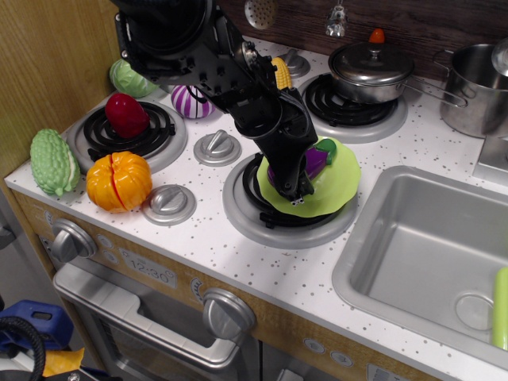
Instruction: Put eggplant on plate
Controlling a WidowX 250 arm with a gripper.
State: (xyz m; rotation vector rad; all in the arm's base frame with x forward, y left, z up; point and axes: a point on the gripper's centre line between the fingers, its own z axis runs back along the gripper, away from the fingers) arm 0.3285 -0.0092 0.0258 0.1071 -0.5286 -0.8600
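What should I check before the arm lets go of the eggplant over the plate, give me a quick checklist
1. Eggplant is over the plate, not the bare burner ring: ok.
2. Gripper is holding the eggplant: ok, it sits against the fingers.
3. Eggplant is resting on the plate surface and not raised above it: cannot tell, the arm hides its underside.
4. Plate sits flat on the burner: cannot tell, part of it is hidden by the arm.
5. Nothing else is lying on the plate: ok on the visible part.
6. Room to pull the arm back and up: ok, the striped onion and the knob are apart from the gripper.
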